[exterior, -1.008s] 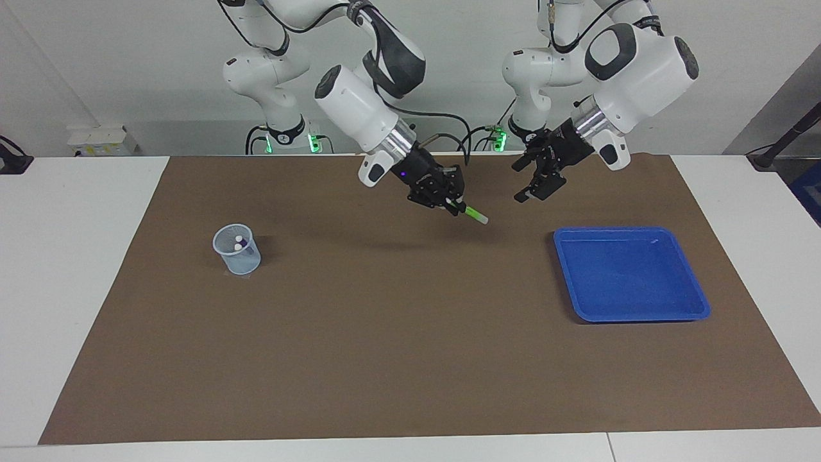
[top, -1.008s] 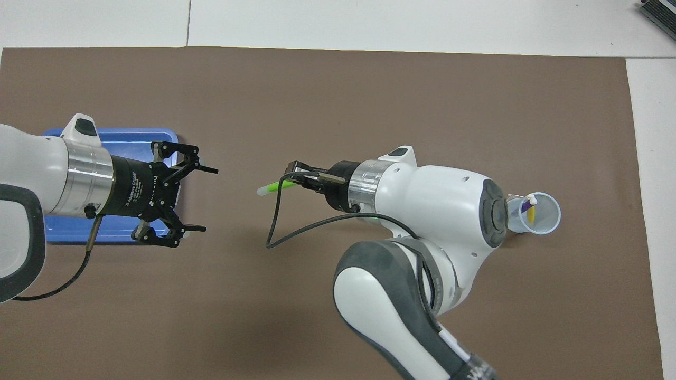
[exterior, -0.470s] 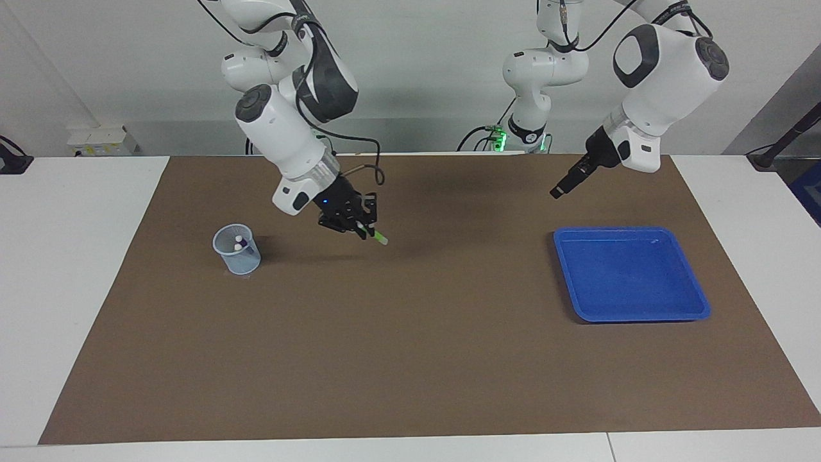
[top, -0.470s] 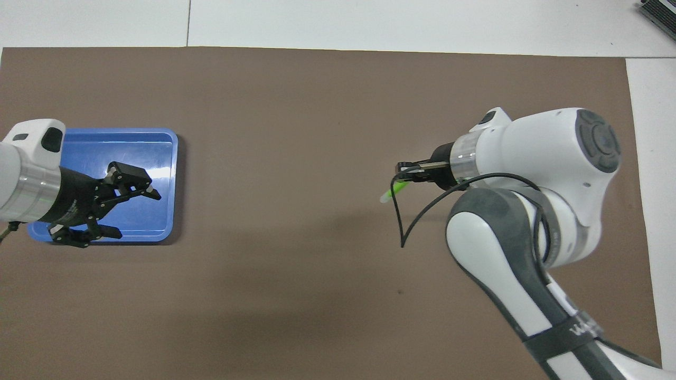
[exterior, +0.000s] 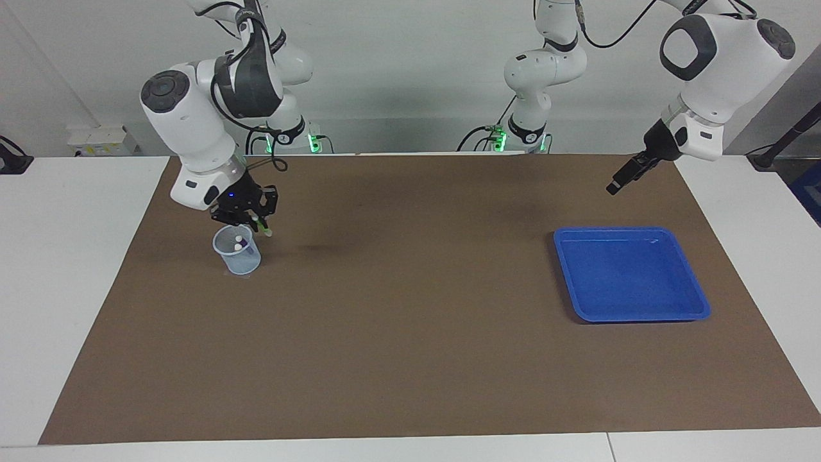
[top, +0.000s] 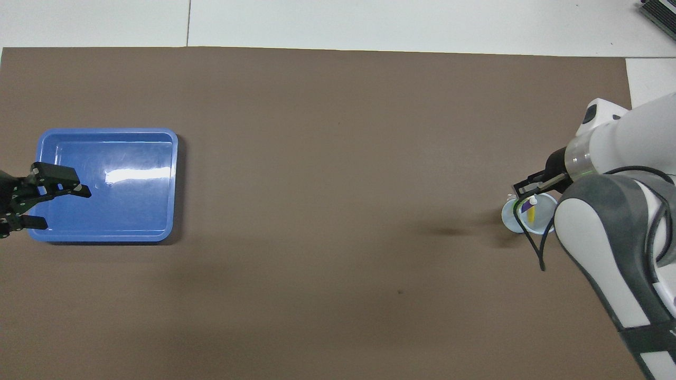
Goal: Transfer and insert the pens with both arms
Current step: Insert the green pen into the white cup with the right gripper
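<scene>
White table [exterior: 77,308]: flat top, a seam visible in it near the edge farthest from the robots. Large brown rectangular mat [exterior: 410,359]: covers most of the table, leaving white margins at both ends. Pale grey-white wall [exterior: 410,70]: plain, evenly lit. Small white box [exterior: 102,141]: against the wall at the right arm's end. Black bracket [exterior: 13,160]: at the table's corner nearby. Dark slanted pole [exterior: 789,138]: at the left arm's end.

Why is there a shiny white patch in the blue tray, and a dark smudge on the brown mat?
Overhead view: the white patch is lamp glare on the blue tray. The smudge on the brown mat beside the cup is a soft shadow, probably the right arm's. Facing view: the tray shows hardly any glare.
</scene>
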Motion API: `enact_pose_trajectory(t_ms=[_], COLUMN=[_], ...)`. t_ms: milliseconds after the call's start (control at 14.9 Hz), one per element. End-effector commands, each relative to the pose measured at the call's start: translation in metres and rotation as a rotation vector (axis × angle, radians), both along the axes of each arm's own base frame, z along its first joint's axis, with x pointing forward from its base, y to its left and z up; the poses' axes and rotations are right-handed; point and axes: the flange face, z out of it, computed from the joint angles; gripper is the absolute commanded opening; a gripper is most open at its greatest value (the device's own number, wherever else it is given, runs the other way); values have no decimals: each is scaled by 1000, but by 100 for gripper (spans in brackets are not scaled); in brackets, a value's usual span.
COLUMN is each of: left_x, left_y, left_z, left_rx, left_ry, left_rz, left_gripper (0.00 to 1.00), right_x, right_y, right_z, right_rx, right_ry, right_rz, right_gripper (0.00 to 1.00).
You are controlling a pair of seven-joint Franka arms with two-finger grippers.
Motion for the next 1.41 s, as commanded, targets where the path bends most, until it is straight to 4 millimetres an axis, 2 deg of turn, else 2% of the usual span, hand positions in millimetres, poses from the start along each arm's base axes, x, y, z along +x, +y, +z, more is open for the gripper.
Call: enact_pose_trajectory(t_ms=[0,202,403,672,739,806,873,941,1008,1075,1277,1344], left_x=[1,3,11,28,31,33,35,37,37,35,34,32], left_y=[-5,-7,-12,-33,-39,-39,-41,-41,-41,-39,-40,-42], left_z=[11,12,18,45,50,62,69,77,86,93,89,95], left_rx=[51,65,117,140,154,168,168,169,167,167,208,216], left_ry=[-21,-41,-50,-67,-61,-68,-67,-68,-71,-75,-28,-21], left_rz=[-33,-41,-89,-164,-182,-190,-195,-218,-261,-299,-412,-442], left_gripper=[100,100,100,100,100,100,100,100,100,100,100,100], right_x=[-5,-6,-7,-12,-12,-13,-13,-13,-13,-12,-7,-6], right_y=[-20,-28,-28,-26,-25,-25,-25,-24,-24,-23,-16,-16], right_z=[1,-2,-28,-50,-51,-52,-52,-51,-50,-47,-26,-18], right_rx=[-33,-64,-64,-63,-63,-63,-63,-63,-63,-60,-57,-51], right_ry=[15,6,-30,-34,-32,-29,-28,-26,-28,-29,-37,-28], right_rz=[70,85,86,87,87,87,89,89,89,86,91,89], right_gripper=[0,0,0,3,19,41,45,64,73,74,76,77])
